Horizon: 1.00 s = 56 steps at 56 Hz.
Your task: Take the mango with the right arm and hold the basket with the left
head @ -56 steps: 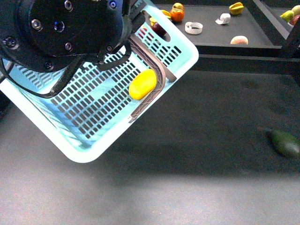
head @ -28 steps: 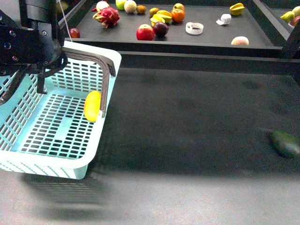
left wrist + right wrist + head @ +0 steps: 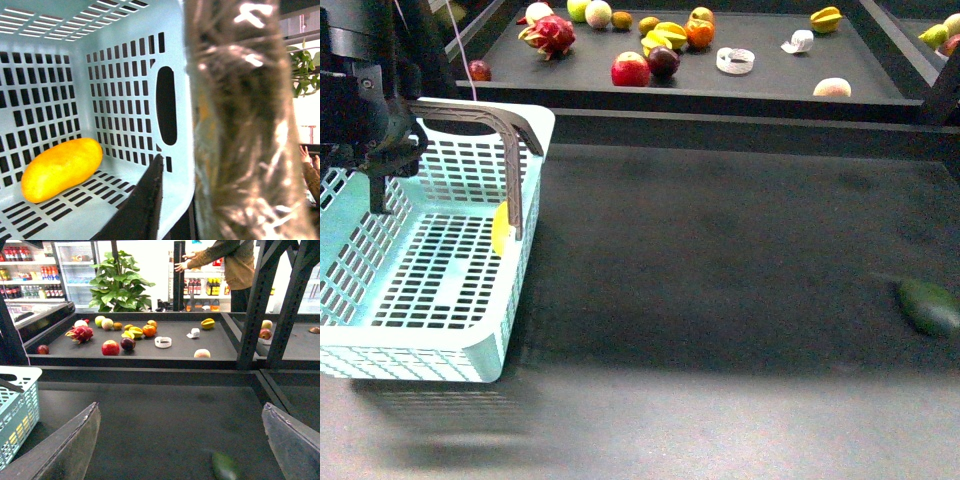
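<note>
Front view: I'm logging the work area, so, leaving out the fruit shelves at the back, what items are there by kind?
basket: 1
mango: 1, inside the basket
dark green fruit: 1, on the dark table surface
Total: 3

Front view: high on the robot body, facing forward and down over the tabletop [image 3: 720, 300].
Left wrist view: very close, inside the basket [image 3: 130, 60]; shares basket [image 3: 430, 330] and mango [image 3: 61, 169] with front.
Right wrist view: low, facing level across the tabletop [image 3: 160, 415] toward the fruit shelf [image 3: 150, 352]; shares shelf [image 3: 760, 80].
</note>
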Each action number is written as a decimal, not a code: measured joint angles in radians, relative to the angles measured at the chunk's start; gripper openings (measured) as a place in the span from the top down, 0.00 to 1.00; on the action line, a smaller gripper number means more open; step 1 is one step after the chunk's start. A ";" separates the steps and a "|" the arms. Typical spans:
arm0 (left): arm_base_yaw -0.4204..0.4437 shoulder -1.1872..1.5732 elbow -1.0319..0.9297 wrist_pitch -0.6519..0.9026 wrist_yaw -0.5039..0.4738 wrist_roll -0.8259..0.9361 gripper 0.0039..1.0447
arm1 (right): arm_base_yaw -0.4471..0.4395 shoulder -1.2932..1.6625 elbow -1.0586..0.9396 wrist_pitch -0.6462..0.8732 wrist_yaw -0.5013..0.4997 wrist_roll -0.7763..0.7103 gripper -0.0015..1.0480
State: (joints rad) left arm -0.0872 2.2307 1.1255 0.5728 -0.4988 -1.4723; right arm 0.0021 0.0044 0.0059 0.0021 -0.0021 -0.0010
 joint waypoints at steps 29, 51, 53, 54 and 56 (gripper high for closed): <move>0.006 -0.188 -0.222 -0.023 -0.055 0.039 0.08 | 0.000 0.000 0.000 0.000 0.000 0.000 0.08; -0.126 -0.697 -0.605 -0.140 -0.278 0.064 0.08 | 0.000 0.000 0.000 0.000 0.000 0.000 0.08; -0.157 -0.779 -0.645 -0.182 -0.314 0.053 0.08 | 0.000 0.000 0.000 0.000 0.000 0.000 0.08; -0.170 -0.815 -0.661 -0.200 -0.327 0.051 0.08 | 0.000 0.000 0.000 0.000 0.000 0.000 0.08; -0.194 -0.868 -0.679 -0.248 -0.366 0.036 0.08 | 0.000 0.000 0.000 0.000 0.000 0.000 0.08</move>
State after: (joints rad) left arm -0.2810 1.3624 0.4465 0.3248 -0.8646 -1.4364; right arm 0.0021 0.0044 0.0059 0.0021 -0.0021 -0.0006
